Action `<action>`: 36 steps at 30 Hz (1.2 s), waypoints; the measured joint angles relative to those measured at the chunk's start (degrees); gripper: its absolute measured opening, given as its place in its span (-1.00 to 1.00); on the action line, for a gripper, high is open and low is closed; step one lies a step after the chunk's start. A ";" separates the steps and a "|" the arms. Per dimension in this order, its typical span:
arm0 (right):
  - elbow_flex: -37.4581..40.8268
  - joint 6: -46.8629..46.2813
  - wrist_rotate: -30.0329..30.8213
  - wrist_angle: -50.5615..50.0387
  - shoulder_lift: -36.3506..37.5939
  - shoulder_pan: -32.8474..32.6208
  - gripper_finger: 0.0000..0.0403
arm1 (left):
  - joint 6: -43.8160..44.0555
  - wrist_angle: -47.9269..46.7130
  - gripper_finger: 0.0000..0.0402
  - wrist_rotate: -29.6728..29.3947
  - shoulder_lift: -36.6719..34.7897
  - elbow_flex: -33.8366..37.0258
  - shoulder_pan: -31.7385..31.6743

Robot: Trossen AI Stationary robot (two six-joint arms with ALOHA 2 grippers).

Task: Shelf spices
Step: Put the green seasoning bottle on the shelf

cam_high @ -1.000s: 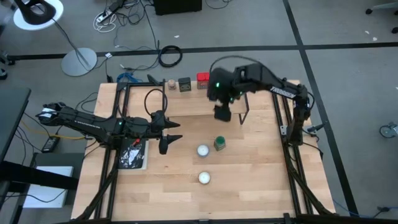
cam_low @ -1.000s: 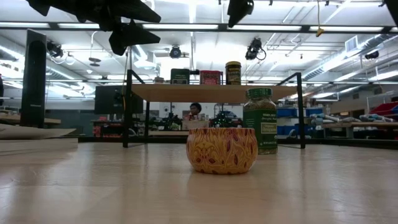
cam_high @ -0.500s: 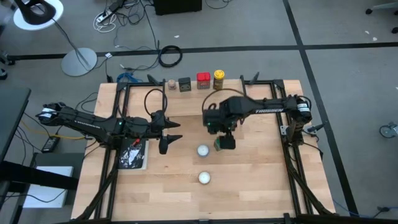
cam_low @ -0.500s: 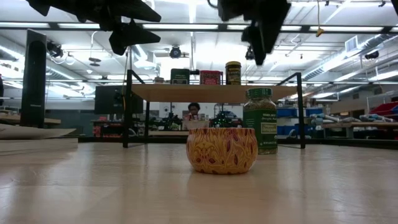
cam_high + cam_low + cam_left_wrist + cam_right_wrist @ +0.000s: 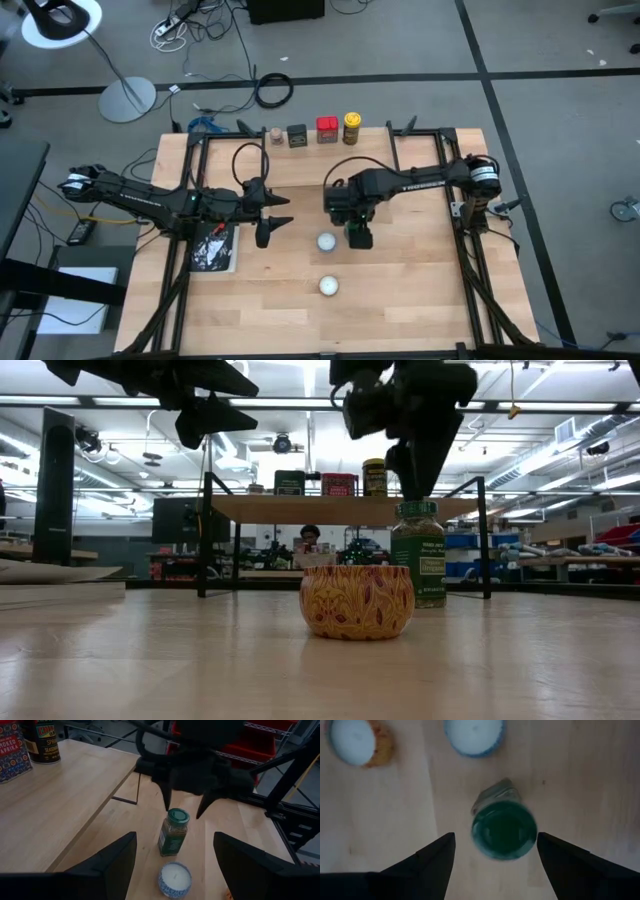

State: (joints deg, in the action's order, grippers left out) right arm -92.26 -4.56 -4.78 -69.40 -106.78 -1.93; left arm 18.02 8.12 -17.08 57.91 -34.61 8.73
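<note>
- Our right gripper (image 5: 359,236) hangs directly above the green-lidded glass spice jar (image 5: 173,832), fingers spread wide to either side of the lid and not touching it; we judge it is lined up to descend and grasp.
- The jar stands upright on the wooden counter (image 5: 420,290). Its label is too blurred to read.
- Just beside the jar sits a blue-patterned white candle (image 5: 174,879), and beyond that a yellow-patterned one (image 5: 356,601).
- Our left gripper (image 5: 268,223) waits well off to the side, fingers wide, holding nothing.
- Farther off, the light-wood shelf on black legs (image 5: 340,508) already carries four spices: tan jar (image 5: 274,135), dark square tin (image 5: 296,135), red box (image 5: 326,130) reading "SMOKED PAPRIKA", and yellow-lidded jar (image 5: 351,127).
</note>
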 joint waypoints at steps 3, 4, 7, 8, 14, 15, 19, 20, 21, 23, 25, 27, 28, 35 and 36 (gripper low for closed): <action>1.00 -0.96 0.01 1.67 -0.02 0.61 0.40 | -0.02 -0.28 0.34 0.00 0.00 0.00 0.00; 1.17 -1.21 0.01 1.94 -0.02 0.80 0.40 | -0.02 -0.26 0.34 0.00 0.00 0.00 0.00; 2.06 -1.24 0.02 3.53 -0.02 1.20 0.40 | -0.02 -0.29 0.34 0.00 0.00 0.00 0.00; 2.30 -1.24 -0.08 3.95 -0.02 1.27 0.40 | -0.03 -0.28 0.34 0.00 0.00 0.00 0.00; 3.47 -1.26 -0.61 4.99 -0.02 1.31 0.39 | -0.96 -0.30 0.34 -0.01 0.00 0.00 -0.01; 3.63 -1.26 -0.61 4.96 -0.02 1.31 0.38 | -0.95 -0.30 0.34 -0.02 0.00 0.00 0.00; 3.89 -1.21 -0.67 4.91 -0.02 1.31 0.26 | -0.94 -0.30 0.34 -0.02 -0.01 0.00 0.00; 3.91 -1.06 -0.74 4.91 -0.02 1.31 0.21 | -0.94 -0.30 0.34 -0.02 0.00 0.00 0.00; 3.91 -1.00 -0.79 4.93 -0.02 1.31 0.15 | -0.94 -0.30 0.34 -0.02 0.00 0.00 0.00; 3.91 -0.96 -0.79 4.92 0.00 1.31 0.03 | -0.93 -0.30 0.34 -0.01 -0.01 0.00 -0.01; 3.90 -0.92 -0.89 4.88 0.02 1.31 -0.01 | -0.92 -0.30 0.34 -0.02 0.00 0.00 0.00; 3.89 -0.91 -0.94 4.88 0.02 1.31 -0.01 | -0.92 -0.30 0.34 -0.02 0.00 0.00 0.00; 3.89 -0.91 -0.94 4.88 0.02 1.31 -0.01 | -0.92 -0.30 0.34 -0.02 -0.02 0.00 0.00; 2.11 -1.29 -2.51 2.53 -0.11 1.19 -0.01 | -0.89 -0.30 0.34 -0.02 0.00 0.00 0.00; 0.97 -1.42 -2.77 1.78 -0.11 1.10 -0.01 | -0.87 -0.30 0.34 -0.02 0.00 0.00 0.00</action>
State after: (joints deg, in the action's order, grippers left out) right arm -91.29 -5.98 -7.55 -67.62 -106.89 -0.83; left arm 17.15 7.81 -17.10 57.91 -34.61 8.73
